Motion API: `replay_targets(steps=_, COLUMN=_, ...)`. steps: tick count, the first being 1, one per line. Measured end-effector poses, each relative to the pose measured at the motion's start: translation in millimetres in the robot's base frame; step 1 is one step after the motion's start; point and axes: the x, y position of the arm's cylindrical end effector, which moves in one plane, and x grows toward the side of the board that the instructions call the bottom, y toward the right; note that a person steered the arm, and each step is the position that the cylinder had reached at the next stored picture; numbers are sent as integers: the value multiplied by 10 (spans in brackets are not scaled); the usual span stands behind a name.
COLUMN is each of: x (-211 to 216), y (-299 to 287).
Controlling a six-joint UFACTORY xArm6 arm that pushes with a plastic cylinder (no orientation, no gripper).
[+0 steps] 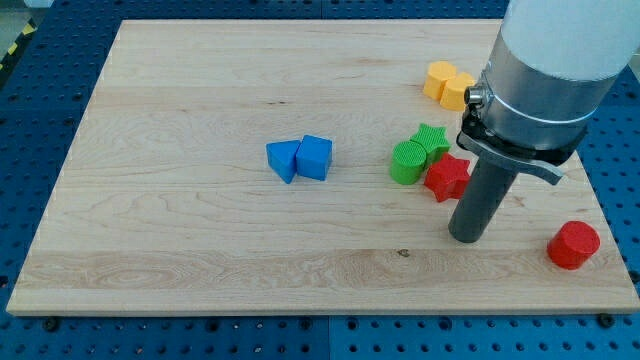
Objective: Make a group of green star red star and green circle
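Pale wooden board (200, 260), ridged green round block (407, 162), green star block (432, 139) and red star block (447, 177) touching in one bunch, my tip (467, 238) – a plain dark rod, no claw – sat just below-right of them.

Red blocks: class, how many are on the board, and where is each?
2. The red star sits right of centre, touching the green circle and beside the green star. The red cylinder stands alone at the view's bottom right. The arm might hide others.
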Motion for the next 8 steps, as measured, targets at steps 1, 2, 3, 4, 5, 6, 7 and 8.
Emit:
replay_targets(steps=1, x=0, y=11)
replay_targets(steps=2, x=-66, y=-5)
replay_targets(steps=3, x=-139, y=-34)
replay_targets(steps=4, x=-140, y=-34)
replay_targets(steps=5, x=-158, y=-33)
replay_targets(steps=6, x=-168, y=-33)
replay_targets(steps=7, x=-301, y=-33)
replay_targets(steps=8, x=-338, y=-33)
